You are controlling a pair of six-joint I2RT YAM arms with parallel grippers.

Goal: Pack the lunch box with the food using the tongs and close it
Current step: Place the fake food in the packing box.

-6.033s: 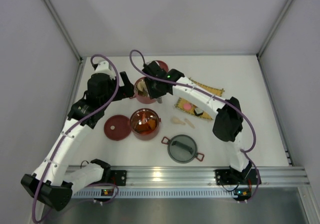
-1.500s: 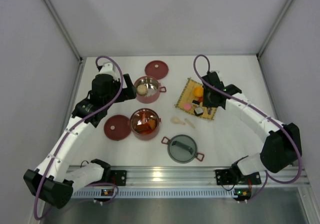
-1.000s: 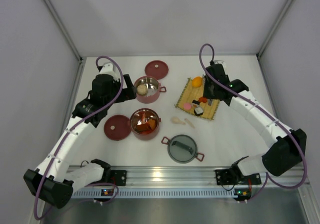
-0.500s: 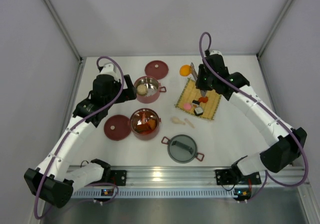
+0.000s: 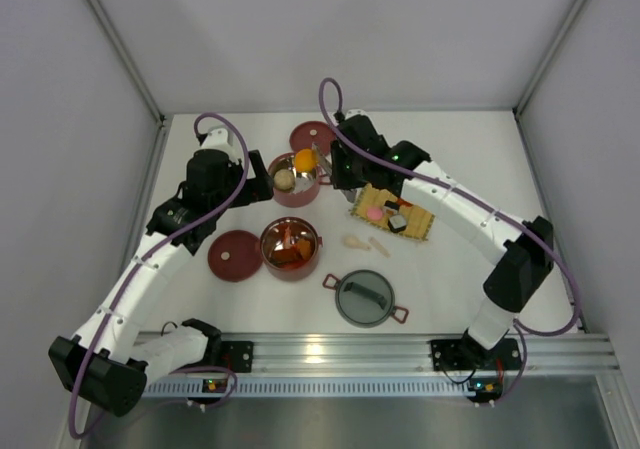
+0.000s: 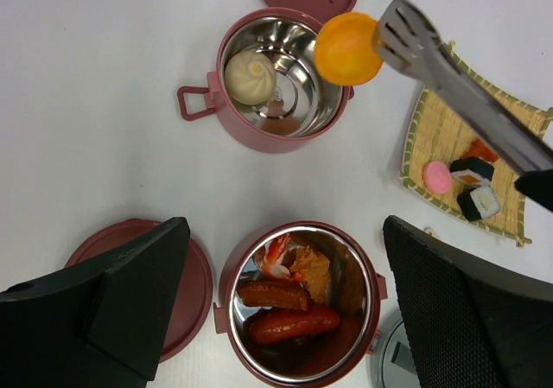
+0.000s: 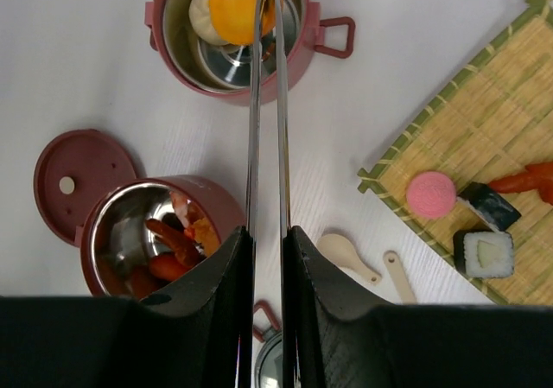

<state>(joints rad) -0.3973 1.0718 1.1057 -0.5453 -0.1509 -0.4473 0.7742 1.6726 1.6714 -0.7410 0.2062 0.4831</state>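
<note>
Since the right claw (image 7: 266, 232), closed on the tongs (image 7: 266, 103), holds the orange piece (image 6: 347, 48) near the 2 o'clock rim of the bowl (image 6: 256, 136), centre it before releasing; the left claw (image 6: 282, 267) gapes empty.

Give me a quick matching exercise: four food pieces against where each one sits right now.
Things:
1. orange piece
2. white bun
3. sausages
4. pink round piece

Places:
A. on the woven mat
B. in the near bowl
C. gripped in the tongs
D. in the far bowl

Pairs: 1-C, 2-D, 3-B, 4-A.
</note>
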